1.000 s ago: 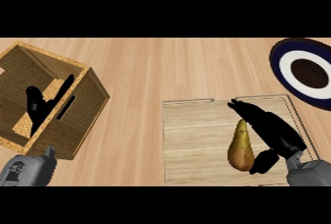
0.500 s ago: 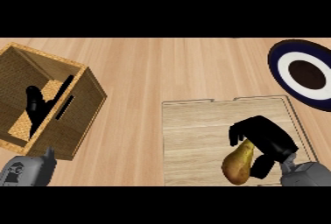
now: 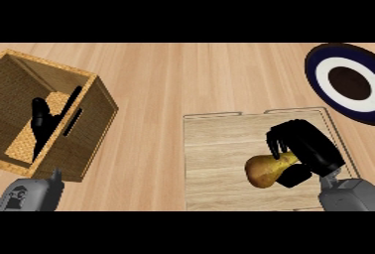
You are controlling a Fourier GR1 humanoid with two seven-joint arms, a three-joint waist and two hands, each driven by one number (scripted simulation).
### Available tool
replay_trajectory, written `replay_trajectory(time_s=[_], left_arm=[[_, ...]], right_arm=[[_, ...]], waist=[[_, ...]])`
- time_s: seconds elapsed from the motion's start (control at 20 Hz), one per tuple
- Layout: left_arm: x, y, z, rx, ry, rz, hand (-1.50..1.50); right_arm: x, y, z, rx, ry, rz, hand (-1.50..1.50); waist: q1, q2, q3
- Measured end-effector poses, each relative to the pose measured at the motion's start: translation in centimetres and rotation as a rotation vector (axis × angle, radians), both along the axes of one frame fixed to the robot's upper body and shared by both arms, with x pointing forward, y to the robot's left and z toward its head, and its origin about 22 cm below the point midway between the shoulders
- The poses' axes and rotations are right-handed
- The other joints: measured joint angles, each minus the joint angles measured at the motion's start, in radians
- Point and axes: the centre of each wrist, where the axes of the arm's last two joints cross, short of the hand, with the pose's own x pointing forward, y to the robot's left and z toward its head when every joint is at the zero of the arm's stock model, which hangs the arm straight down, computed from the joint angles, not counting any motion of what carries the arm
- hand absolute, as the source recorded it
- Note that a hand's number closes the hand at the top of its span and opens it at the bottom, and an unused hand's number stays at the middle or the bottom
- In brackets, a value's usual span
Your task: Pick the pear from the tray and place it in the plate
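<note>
A yellow-brown pear [image 3: 265, 170] is over the right part of the pale wooden tray [image 3: 219, 149], tilted with its narrow end toward the right. My right hand [image 3: 307, 151] is shut on it, fingers curled over the narrow end and thumb below. The plate [image 3: 344, 82], dark blue with a white ring and brown centre, lies at the far right, apart from the tray. My left hand [image 3: 41, 121] rests open at the left, fingers up, inside the wicker basket.
A square wicker basket [image 3: 92, 106] stands at the left on the wooden counter [image 3: 190, 74]. Both grey forearms enter from the lower edge.
My right hand went from open beside the pear to curled round it. The pear has tilted and turned its narrow end rightward. The left hand has stayed still.
</note>
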Motion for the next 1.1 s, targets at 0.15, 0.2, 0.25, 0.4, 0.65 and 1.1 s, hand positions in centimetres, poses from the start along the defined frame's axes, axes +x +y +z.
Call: replay_trajectory(time_s=[0.15,0.2,0.25,0.4,0.65,1.1], left_arm=[[0.2,-0.3,0.1,0.0,-0.002,-0.011,0.0],[0.3,-0.4,0.1,0.002,-0.003,-0.008,0.0],[0.3,-0.3,0.1,-0.005,-0.002,-0.008,0.0],[0.2,-0.3,0.0,-0.002,-0.002,-0.008,0.0],[0.1,-0.4,0.1,0.0,0.0,-0.005,0.0],[0.1,-0.5,0.0,0.004,0.0,-0.007,0.0]], right_arm=[[3.1,-0.1,2.5,0.087,-0.009,-0.086,1.5],[4.1,-0.2,3.4,0.116,-0.023,-0.116,1.5],[4.8,-0.5,4.0,0.141,-0.046,-0.147,1.5],[6.3,-1.4,6.4,0.222,-0.162,-0.253,1.5],[7.4,-3.4,10.6,0.281,-0.394,-0.452,1.5],[8.7,-10.2,12.7,0.41,-0.464,-0.731,1.5]], waist=[[0.01,0.006,0.003],[0.011,0.007,0.004],[0.013,0.008,0.004],[0.011,0.008,0.006],[0.009,0.008,0.006],[0.009,0.009,0.007]])
